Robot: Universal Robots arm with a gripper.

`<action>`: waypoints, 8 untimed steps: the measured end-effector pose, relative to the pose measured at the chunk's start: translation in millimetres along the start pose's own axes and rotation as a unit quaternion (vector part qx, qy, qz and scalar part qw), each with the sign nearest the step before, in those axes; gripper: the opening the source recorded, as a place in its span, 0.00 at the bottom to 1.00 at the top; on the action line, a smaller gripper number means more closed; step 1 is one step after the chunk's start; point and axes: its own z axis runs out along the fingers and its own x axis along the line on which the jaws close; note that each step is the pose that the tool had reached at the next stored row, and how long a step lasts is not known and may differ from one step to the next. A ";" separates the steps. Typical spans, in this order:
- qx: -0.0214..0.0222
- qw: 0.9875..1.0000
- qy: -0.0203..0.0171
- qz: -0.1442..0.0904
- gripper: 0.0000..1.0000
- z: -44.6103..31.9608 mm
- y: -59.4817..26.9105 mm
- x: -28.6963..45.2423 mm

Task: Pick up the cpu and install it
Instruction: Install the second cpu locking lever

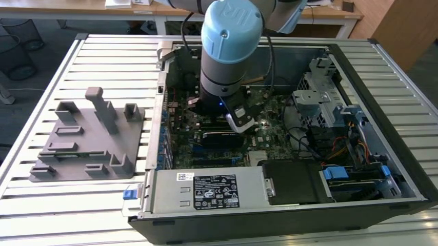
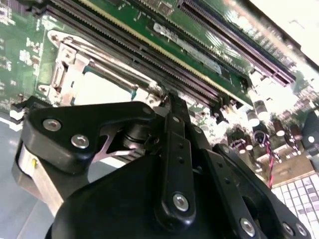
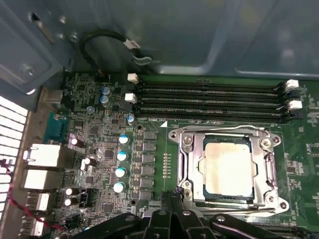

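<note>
In the first wrist view the cpu point(image 3: 228, 168), a pale silvery square with a darker rim, lies inside the metal socket frame point(image 3: 189, 164) on the green motherboard. My gripper point(image 3: 174, 196) is just off the frame's near corner, beside the cpu and not touching it, with its black fingertips drawn together and nothing between them. The second wrist view shows the cpu point(image 2: 99, 88) as a bright patch in the frame, beyond the gripper's black linkage point(image 2: 174, 149). In the exterior view the gripper point(image 1: 239, 124) reaches down into the open computer case point(image 1: 383, 169).
Memory slots point(image 3: 209, 102) run along the far side of the socket. Capacitors point(image 3: 121, 155) and rear ports point(image 3: 42, 157) sit to its side. A grey plastic fixture with posts point(image 1: 89, 138) stands on the slatted table at the exterior view's left. Drive bays and cables point(image 1: 335, 138) crowd the case's right.
</note>
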 end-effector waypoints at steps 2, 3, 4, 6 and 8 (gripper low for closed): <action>0.000 1.000 0.000 0.000 0.11 -3.7 1.1 0.1; 0.000 1.000 0.000 0.000 0.11 -5.0 1.5 0.2; 0.000 1.000 0.000 0.000 0.11 -5.7 1.7 0.2; 0.000 1.000 0.000 0.000 0.11 -5.6 1.8 0.1; 0.000 1.000 0.000 0.000 0.11 -5.7 1.8 0.1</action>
